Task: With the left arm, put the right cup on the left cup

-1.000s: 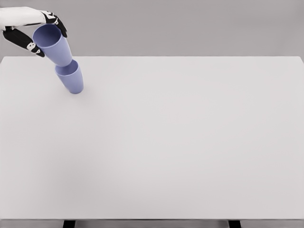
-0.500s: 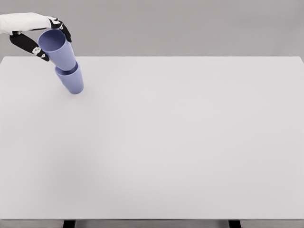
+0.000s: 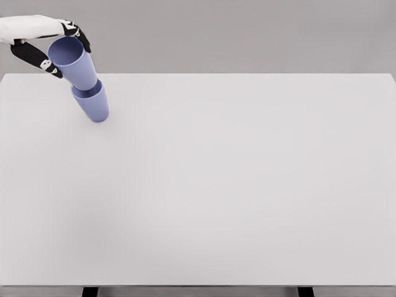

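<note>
Head view shows the left hand (image 3: 46, 42) at the far left corner of the table (image 3: 247, 185), its dark fingers (image 3: 79, 36) clamped around the rim of the upper cup (image 3: 74, 62). The upper cup is tilted, with its base just over the mouth of the lower cup (image 3: 93, 104), which stands on the table near the far left edge. Compared with one second ago, the upper cup has come down: its base is now slightly closer to the lower cup's mouth. Over the last half second the hand and upper cup have shifted only slightly. Judged from this, the nesting step is only beginning; what appears to remain is seating the upper cup, releasing it and withdrawing the hand. The upper cup's tilt suggests it could tip or bind if released now. The base's lower edge shows above the lower cup's near rim. The left arm is cut off by the picture's left edge. The right arm does not show.
</note>
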